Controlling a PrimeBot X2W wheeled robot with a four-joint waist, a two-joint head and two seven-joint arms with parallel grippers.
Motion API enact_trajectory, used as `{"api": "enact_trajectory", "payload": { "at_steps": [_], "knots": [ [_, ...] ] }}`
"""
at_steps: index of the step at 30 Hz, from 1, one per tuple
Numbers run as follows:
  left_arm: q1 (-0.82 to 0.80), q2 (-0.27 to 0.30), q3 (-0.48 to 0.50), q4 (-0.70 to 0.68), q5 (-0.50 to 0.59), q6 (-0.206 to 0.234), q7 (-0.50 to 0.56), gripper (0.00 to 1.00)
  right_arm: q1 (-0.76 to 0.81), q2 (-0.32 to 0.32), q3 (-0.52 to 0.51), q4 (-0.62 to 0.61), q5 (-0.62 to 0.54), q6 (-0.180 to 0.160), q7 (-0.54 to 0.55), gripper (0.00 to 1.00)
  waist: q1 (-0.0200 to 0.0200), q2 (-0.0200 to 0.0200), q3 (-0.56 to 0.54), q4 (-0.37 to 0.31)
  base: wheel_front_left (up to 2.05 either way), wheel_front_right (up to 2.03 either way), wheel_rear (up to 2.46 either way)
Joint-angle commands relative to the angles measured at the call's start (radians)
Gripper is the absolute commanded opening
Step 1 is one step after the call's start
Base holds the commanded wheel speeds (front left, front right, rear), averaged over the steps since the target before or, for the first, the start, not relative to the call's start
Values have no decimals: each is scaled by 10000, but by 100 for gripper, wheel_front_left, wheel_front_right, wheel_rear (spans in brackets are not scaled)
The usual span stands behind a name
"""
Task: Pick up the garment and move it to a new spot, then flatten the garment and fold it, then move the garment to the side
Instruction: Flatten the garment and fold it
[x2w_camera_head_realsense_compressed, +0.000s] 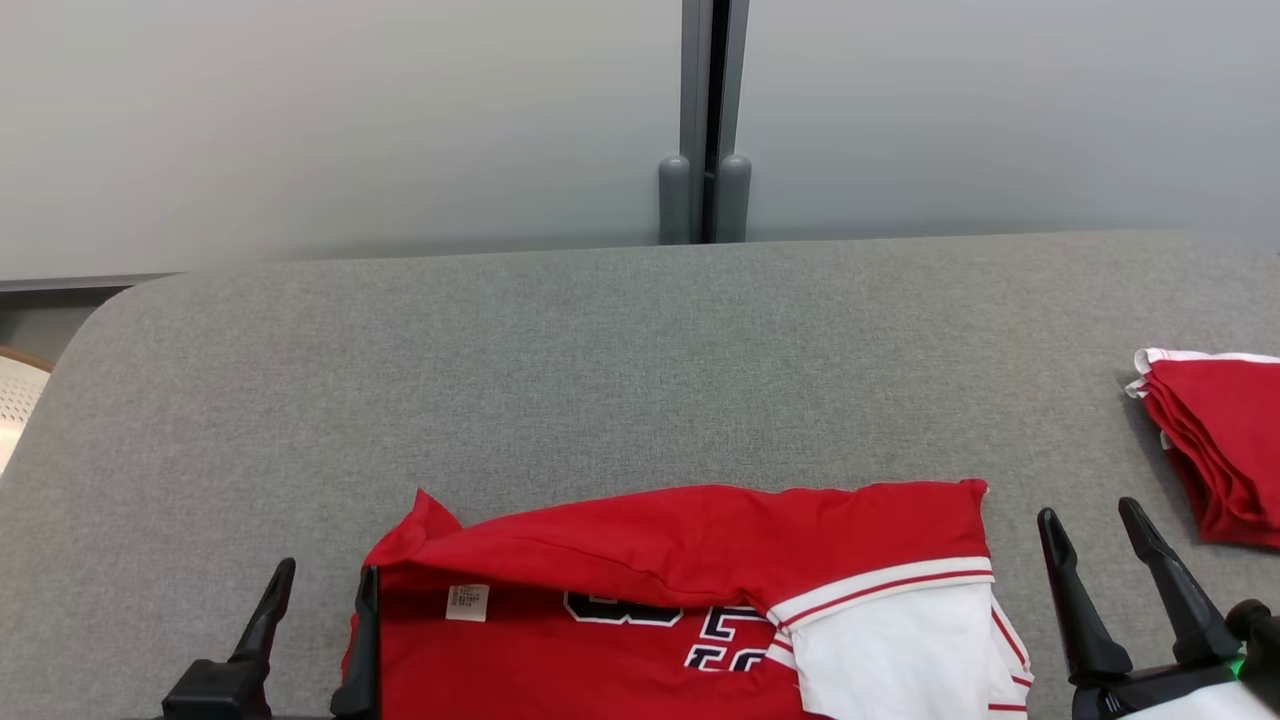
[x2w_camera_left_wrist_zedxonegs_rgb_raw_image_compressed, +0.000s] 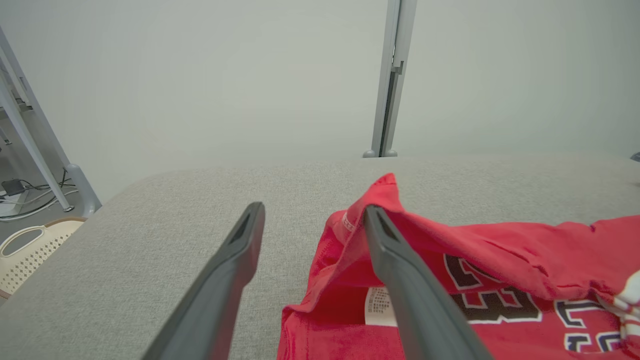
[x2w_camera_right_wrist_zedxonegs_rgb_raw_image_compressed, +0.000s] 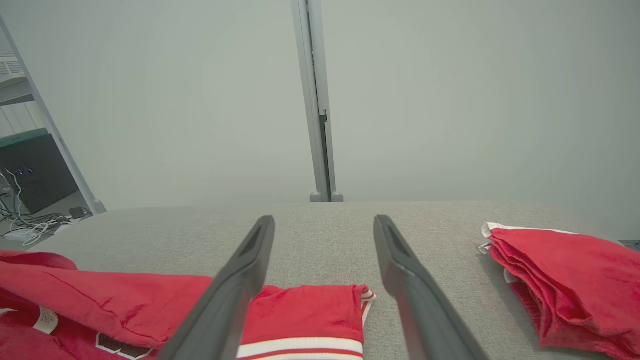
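**Left gripper (x2w_camera_head_realsense_compressed: 328, 572) and right gripper (x2w_camera_head_realsense_compressed: 1088, 512) both spread; shirt (x2w_camera_head_realsense_compressed: 680, 540) at near edge of table (x2w_camera_head_realsense_compressed: 600, 350)**

Your left gripper sits at the lower left of the head view, fingers wide apart. Its inner finger (x2w_camera_head_realsense_compressed: 365, 640) lies against the shirt's left edge, and the outer finger is over bare table. In the left wrist view that inner finger crosses in front of a raised corner of red cloth. You cannot tell whether it reaches under the fold.

Your right gripper is spread too, over bare table just right of the shirt's sleeve (x2w_camera_head_realsense_compressed: 890, 650).

Table: grey, cloth-covered, running the full width of the head view, with a pale wall behind it.

Shirt: red, lying at the table's near edge, centre. Its far part is folded toward you over the front. The sleeve at its right end is white with red stripes.

Pile (x2w_camera_head_realsense_compressed: 1220, 440): folded red cloth with white trim at the table's right, apart from the shirt. The right gripper is between the two.

Lettering (x2w_camera_head_realsense_compressed: 720, 640): dark with white edges, showing below the fold.

Label (x2w_camera_head_realsense_compressed: 467, 602): small and white, near the shirt's left end.
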Motion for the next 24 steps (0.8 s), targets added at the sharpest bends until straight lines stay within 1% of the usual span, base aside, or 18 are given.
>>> {"api": "enact_trajectory", "payload": {
  "at_steps": [1,5,9,16,24],
  "knots": [
    [180,101,-9,6,-85,-6,107,100,174,60,-44,-167,-43,-1,137,100,0,0,-121,-16,0,0,0],
    [385,211,56,-53,-226,89,331,100,378,156,-133,-345,-21,-1,271,100,0,0,-212,-21,0,0,0],
    [550,336,95,-119,-387,33,567,100,536,234,-215,-393,16,-1,311,100,0,0,-260,10,0,0,0],
    [583,396,254,-475,-503,68,455,100,613,290,-340,-432,-6,-1,314,100,0,0,-309,60,0,0,0],
    [407,303,259,-761,-542,64,264,100,676,206,-379,-335,-118,-1,419,100,0,0,-459,48,0,0,0]
  ]
}}
